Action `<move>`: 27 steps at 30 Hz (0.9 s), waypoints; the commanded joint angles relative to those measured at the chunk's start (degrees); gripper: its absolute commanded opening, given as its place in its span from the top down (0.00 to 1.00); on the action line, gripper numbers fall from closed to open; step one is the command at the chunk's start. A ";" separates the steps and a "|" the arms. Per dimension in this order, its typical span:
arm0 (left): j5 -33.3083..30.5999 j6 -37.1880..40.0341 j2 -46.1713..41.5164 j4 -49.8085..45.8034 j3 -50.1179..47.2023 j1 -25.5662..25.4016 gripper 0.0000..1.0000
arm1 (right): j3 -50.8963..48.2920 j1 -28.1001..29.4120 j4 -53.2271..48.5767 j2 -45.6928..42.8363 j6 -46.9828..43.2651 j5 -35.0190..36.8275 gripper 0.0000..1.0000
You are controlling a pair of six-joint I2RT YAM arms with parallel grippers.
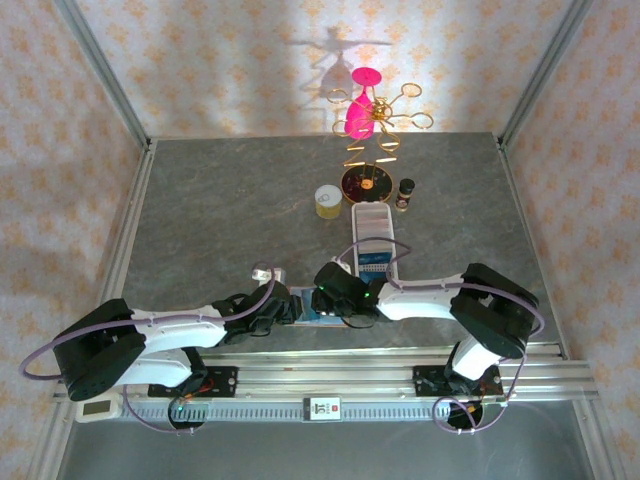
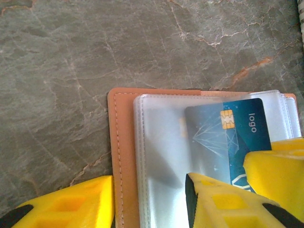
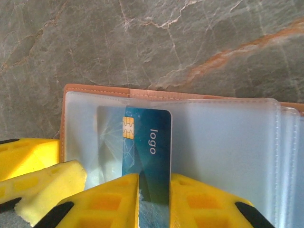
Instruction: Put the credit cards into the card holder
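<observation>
While lying open on the grey marbled desk (image 1: 220, 210) near the arm bases, the tan leather card holder (image 3: 213, 142) is showing frosted clear sleeves. A blue credit card (image 3: 147, 137) with a gold chip is sitting partly inside one. The right end effector (image 3: 154, 176) is flanking the card's near end with a narrow gap; whether it is gripping, I cannot tell. The left end effector (image 2: 149, 178) is standing part open, straddling the holder's stitched edge. Beyond, a white perforated tray (image 1: 372, 235), yellow tin can (image 1: 327, 201) and small dark bottle (image 1: 405, 192) are standing.
</observation>
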 commanded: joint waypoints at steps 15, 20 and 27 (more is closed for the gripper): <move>7.95 -3.68 -0.32 3.12 -5.05 -0.09 0.58 | 1.43 0.72 5.02 2.69 1.69 -3.59 0.88; 7.65 -3.63 -0.13 2.58 -5.18 -0.12 0.58 | 1.32 0.90 6.43 3.66 2.38 -4.81 0.86; 6.69 -3.49 0.38 0.63 -5.03 -0.08 0.60 | 1.14 0.90 1.91 0.67 1.51 -1.03 0.70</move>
